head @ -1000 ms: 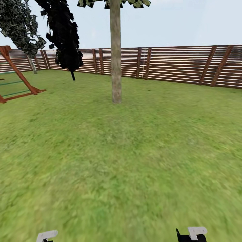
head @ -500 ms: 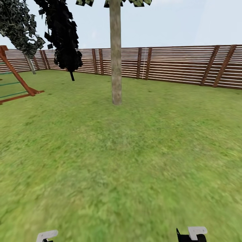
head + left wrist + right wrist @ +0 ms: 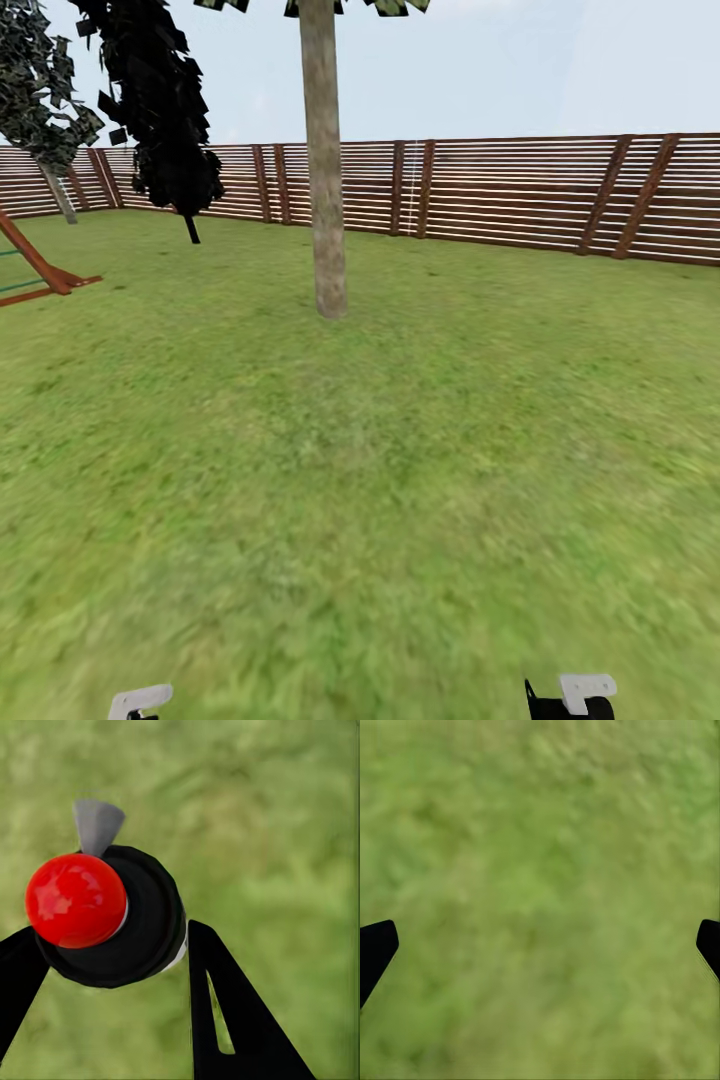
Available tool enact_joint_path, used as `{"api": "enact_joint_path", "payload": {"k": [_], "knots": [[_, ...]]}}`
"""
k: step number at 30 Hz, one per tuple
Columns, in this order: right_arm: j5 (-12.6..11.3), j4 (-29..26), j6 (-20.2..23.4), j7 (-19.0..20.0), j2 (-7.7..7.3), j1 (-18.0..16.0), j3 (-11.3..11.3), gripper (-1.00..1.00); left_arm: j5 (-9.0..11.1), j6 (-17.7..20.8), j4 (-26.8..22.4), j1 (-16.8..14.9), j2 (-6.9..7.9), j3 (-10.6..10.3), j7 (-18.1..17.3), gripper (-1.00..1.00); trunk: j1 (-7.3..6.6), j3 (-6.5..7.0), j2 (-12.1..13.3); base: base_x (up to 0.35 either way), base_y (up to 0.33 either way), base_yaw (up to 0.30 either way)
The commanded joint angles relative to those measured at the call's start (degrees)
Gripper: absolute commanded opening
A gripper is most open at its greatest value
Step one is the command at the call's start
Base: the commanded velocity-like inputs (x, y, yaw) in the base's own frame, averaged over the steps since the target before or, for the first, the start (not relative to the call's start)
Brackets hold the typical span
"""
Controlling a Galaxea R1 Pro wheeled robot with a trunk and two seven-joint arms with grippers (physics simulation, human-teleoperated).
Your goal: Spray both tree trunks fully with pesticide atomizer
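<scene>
The pesticide atomizer [image 3: 105, 915], seen from above as a glossy red cap on a black collar with a grey nozzle, sits between the black fingers of my left gripper [image 3: 112, 931], which is shut on it over grass. My right gripper [image 3: 547, 930] hangs open above bare grass, with only its fingertips [image 3: 375, 949] at the picture's sides. In the head view a tree with a straight mottled grey-tan trunk [image 3: 324, 170] rises from the lawn ahead, slightly left of centre. A second tree [image 3: 40, 90] with a thin grey trunk stands far off at the back left corner.
A brown slatted fence [image 3: 520, 190] closes the lawn at the back. A blackish narrow tree [image 3: 160, 110] stands left of the near trunk. A red-brown wooden frame [image 3: 40, 265] sits at the far left. Open grass [image 3: 380, 480] lies between me and the trunk.
The whole head view has shifted: the trunk, fence and wooden frame slid leftward in the picture, so the camera moved. The arm parts at the bottom edge kept their places.
</scene>
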Motion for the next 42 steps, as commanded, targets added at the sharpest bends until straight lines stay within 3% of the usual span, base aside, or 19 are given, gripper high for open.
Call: {"api": "enact_joint_path", "payload": {"k": [1, 42], "knots": [[0.5, 0.1, -0.3, 0.1, 0.02, -0.1, -0.5, 1.00, 0.2, -0.1, 0.0, 0.0, 0.03, -0.6, 0.8, -1.00, 0.03, -0.05, 0.0, 0.337, 0.000, -0.001], [0.5, 0.1, -0.3, 0.0, -0.08, -0.1, -0.5, 1.00, 0.2, -0.1, 0.0, 0.0, 0.03, -0.6, 0.8, -1.00, 0.03, -0.05, 0.0, 0.337, 0.000, 0.000]]}}
